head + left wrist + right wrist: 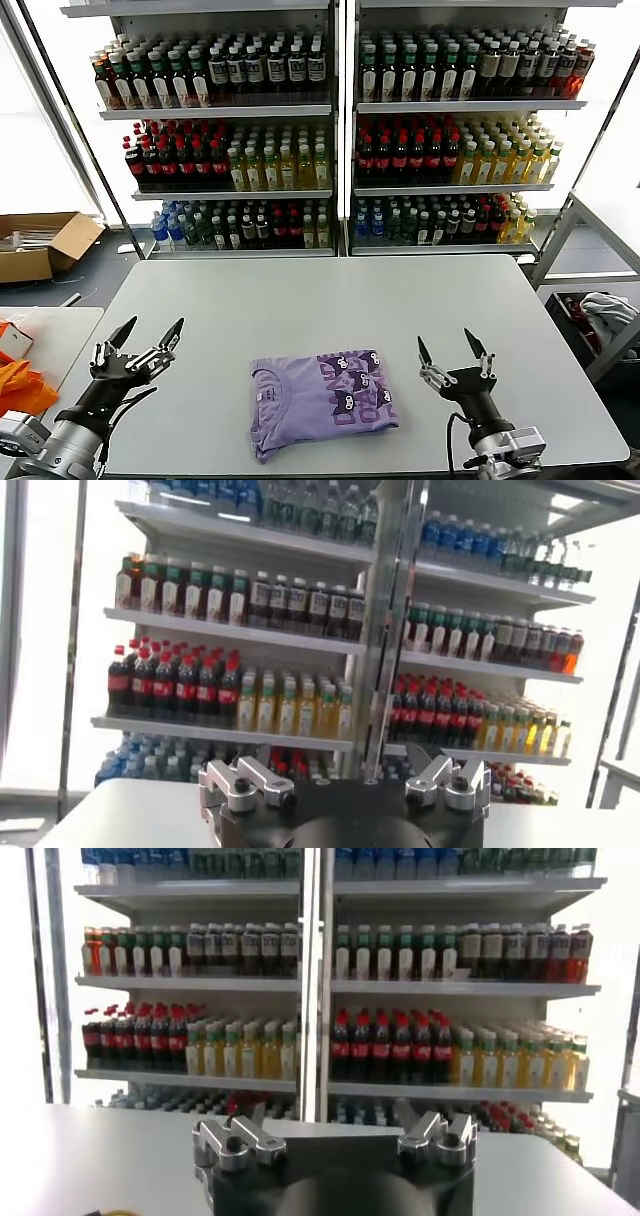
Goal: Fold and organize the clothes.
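Head view, read from left to right. At the far left edge lies orange fabric (20, 385) on a side table, with a cardboard box (45, 243) on the floor beyond it; neither belongs to the task. The left pincer (148, 335) hovers over the near left of the grey worktop (320, 300), its fingers spread wide and holding nothing, well apart from the shirt. The lavender T-shirt (322, 397) lies at the near centre of the worktop, already in a compact folded rectangle, its darker purple print showing on the right half. The right pincer (450, 348) stands near the shirt's right edge, likewise wide and empty, tips pointing up.

Risks, as judged from this layout. The fabric looks thin and soft, so a pinch that catches only the top layer would probably peel the fold open. The near left corner of the bundle appears loose and uneven; a drag across the worktop could pull it out further. An approach from one side alone might skew the rectangle.

Surroundings. Shelves of bottled drinks (330, 140) fill the far background, well clear of the arms. A white-grey cloth pile (608, 312) rests in a bin to the right. Nothing on the worktop stands between either pincer and the shirt.
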